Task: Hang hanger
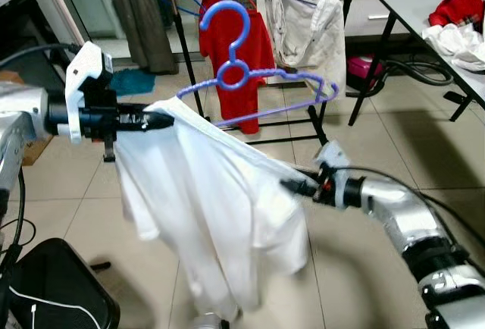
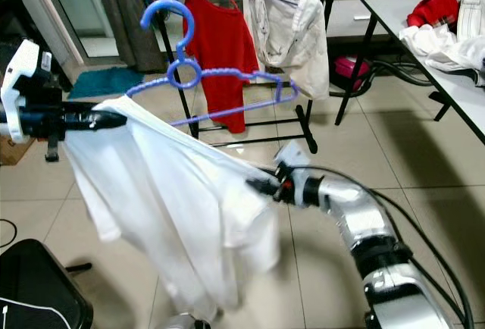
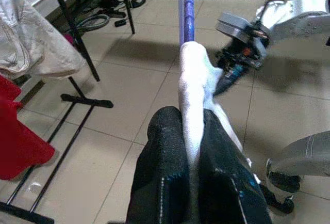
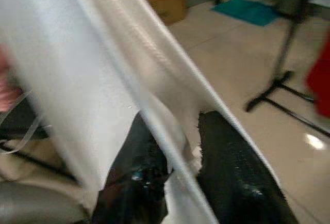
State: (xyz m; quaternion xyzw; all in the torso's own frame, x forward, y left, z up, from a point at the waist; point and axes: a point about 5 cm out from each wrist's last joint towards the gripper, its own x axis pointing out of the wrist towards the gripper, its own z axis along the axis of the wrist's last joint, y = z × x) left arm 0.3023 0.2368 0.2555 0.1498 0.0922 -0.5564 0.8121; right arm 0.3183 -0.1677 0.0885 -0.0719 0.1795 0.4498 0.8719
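A purple plastic hanger point(image 1: 236, 76) is held in the air, hook up, with a white shirt point(image 1: 204, 200) draped from its left end. My left gripper point(image 1: 165, 120) is shut on the shirt's shoulder at that end. In the left wrist view the white cloth point(image 3: 192, 84) is clamped between the black fingers point(image 3: 160, 152), and the purple bar point(image 3: 187, 7) runs on beyond them. My right gripper point(image 1: 292, 186) is open around the shirt's other edge lower down, and the right wrist view has cloth point(image 4: 103, 69) between its fingers point(image 4: 232, 157). The hanger's right end is bare.
A black clothes rack point(image 1: 301, 128) stands behind, carrying a red shirt point(image 1: 239, 56) and a beige jacket point(image 1: 307, 22) on hangers. A table point(image 1: 413, 7) with red and white clothes is at the right. A black chair point(image 1: 53, 283) sits at lower left. The floor is tiled.
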